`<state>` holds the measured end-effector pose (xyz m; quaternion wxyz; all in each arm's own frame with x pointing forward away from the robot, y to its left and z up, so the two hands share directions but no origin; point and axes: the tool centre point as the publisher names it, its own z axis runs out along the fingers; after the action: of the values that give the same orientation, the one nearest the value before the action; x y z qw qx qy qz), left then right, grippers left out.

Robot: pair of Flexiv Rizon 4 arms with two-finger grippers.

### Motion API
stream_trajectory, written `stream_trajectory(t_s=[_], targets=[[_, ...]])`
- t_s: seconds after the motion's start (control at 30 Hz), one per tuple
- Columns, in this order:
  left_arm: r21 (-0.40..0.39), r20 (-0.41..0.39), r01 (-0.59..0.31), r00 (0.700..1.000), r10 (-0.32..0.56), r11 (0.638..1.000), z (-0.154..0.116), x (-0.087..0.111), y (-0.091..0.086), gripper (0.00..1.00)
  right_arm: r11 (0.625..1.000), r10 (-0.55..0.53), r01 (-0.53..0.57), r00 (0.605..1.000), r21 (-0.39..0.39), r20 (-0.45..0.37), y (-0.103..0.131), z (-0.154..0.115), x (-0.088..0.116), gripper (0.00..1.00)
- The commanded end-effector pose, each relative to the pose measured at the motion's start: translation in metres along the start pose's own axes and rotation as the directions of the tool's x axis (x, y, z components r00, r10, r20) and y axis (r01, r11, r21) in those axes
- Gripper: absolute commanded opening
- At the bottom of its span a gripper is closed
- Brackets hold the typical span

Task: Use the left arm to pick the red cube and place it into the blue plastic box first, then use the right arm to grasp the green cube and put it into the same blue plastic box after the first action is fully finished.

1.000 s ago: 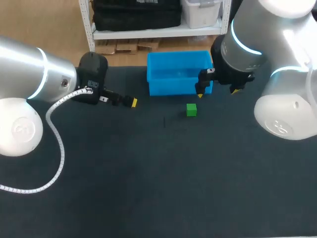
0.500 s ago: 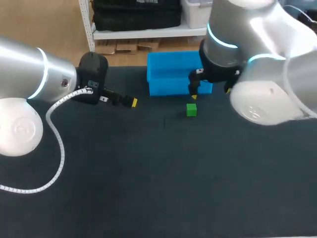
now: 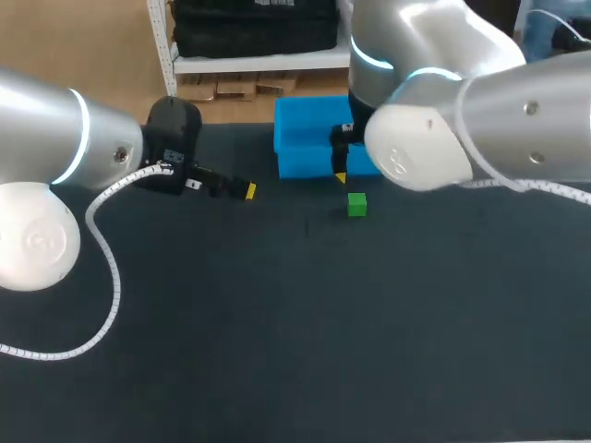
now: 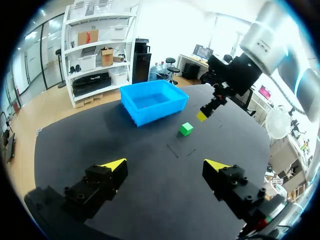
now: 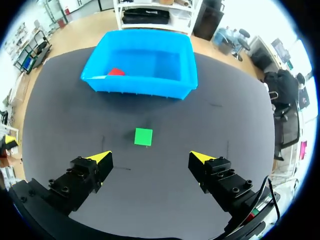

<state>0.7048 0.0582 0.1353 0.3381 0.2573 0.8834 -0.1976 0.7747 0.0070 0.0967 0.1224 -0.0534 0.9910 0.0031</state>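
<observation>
Head view: at left, the left pincer (image 3: 247,191) hangs wide open and empty over the tabletop (image 3: 277,323). Farther right, the red cube (image 5: 116,72) lies inside the blue plastic box (image 3: 309,148). The green cube (image 3: 356,204) sits just near of the box, below the right pincer (image 5: 150,158), which is spread wide and empty.

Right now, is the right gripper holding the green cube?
No, the green cube lies on the table ahead of the right gripper, which is open and clear of it.
</observation>
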Motion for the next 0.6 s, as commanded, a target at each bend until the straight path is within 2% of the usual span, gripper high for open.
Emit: stream_trajectory(t_s=[0.03, 0.6], targets=[[0.009, 0.005, -0.002, 1.0, 0.002, 1.0, 0.0, 0.001, 0.002, 1.0, 1.0, 0.011, -0.011, 0.999, -0.002, -0.053, -0.002, 0.006, -0.008, 1.0], [0.009, 0.005, -0.002, 1.0, 0.002, 1.0, 0.0, 0.001, 0.002, 1.0, 0.999, 0.047, -0.048, 0.997, -0.017, -0.063, 0.002, 0.053, -0.01, 1.0]])
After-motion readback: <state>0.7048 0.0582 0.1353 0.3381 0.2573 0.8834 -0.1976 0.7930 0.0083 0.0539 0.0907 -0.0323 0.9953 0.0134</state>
